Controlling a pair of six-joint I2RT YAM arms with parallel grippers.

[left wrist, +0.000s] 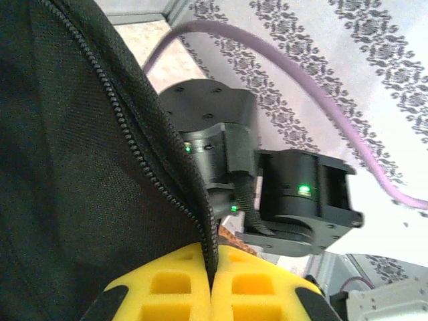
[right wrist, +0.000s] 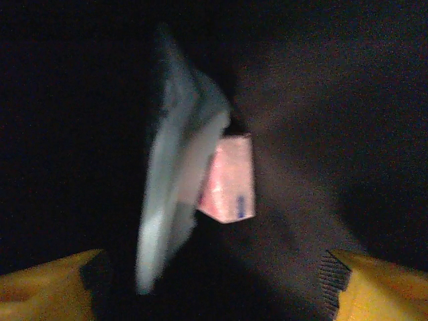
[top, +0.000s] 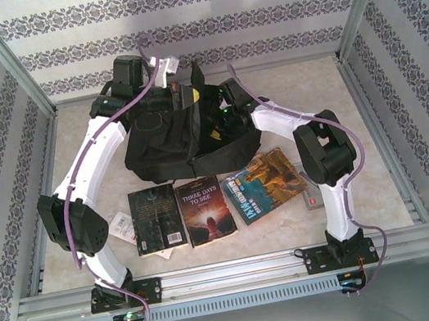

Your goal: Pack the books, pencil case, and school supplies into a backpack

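The black backpack [top: 164,148] lies at the back of the table. My left gripper [left wrist: 212,284] is shut on its zipper edge [left wrist: 167,177] and holds the mouth up [top: 187,97]. My right gripper [right wrist: 214,291] reaches into the bag [top: 221,126] and is open, with nothing between its yellow fingers [right wrist: 374,281]. Just ahead of it, inside the dark bag, a blurred light blue flat item [right wrist: 167,194] stands beside a pink-and-white packet [right wrist: 231,184]. Three books lie in front of the bag: black [top: 156,218], "Three Days to See" [top: 206,209] and blue-and-orange [top: 265,185]. The pencil case is out of view.
A small flat packet [top: 313,200] lies right of the books, beside the right arm. White items [top: 122,226] peek out from under the black book. Patterned walls close in the table on three sides. The right arm's wrist [left wrist: 281,194] hangs close to the bag's mouth.
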